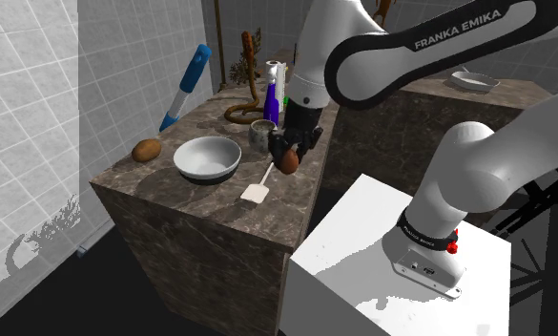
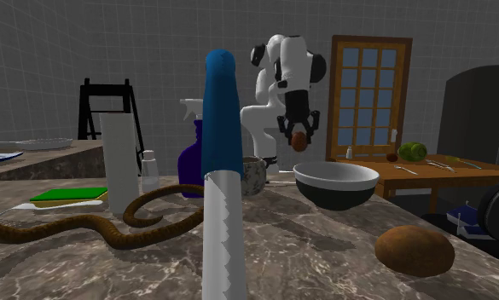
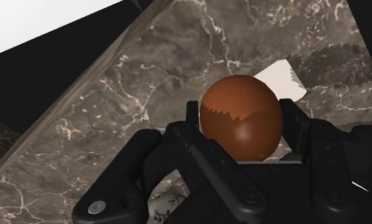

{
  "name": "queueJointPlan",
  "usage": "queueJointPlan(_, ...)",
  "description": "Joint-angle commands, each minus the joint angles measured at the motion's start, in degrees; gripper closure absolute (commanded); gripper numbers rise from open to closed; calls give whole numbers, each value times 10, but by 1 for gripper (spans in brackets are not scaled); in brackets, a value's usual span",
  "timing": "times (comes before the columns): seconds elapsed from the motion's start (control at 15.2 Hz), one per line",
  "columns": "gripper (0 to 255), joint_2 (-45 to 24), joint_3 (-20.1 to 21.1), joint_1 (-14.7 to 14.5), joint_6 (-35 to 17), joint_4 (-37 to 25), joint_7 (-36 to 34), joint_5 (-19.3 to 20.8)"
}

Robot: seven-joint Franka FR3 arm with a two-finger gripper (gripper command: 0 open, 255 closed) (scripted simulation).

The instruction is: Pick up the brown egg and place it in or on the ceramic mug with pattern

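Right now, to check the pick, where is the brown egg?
In the shoulder view the brown egg hangs clasped in the gripper above the counter, right of the bowl, near the mug.

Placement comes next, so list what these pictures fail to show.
Shoulder view: the mug, partly behind the pincer holding the egg.
Second exterior view: the mug's pattern, partly covered by the blue-handled tool.
Wrist view: most of the white spatula, behind the egg.

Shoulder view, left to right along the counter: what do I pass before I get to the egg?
potato → bowl → mug → egg, clasped in the gripper
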State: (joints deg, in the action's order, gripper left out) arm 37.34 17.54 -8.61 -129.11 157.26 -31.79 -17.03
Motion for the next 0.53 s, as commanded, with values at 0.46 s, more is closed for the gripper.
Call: queueJointPlan(0.46,255,31,-13,5,82,-51,-6,14)
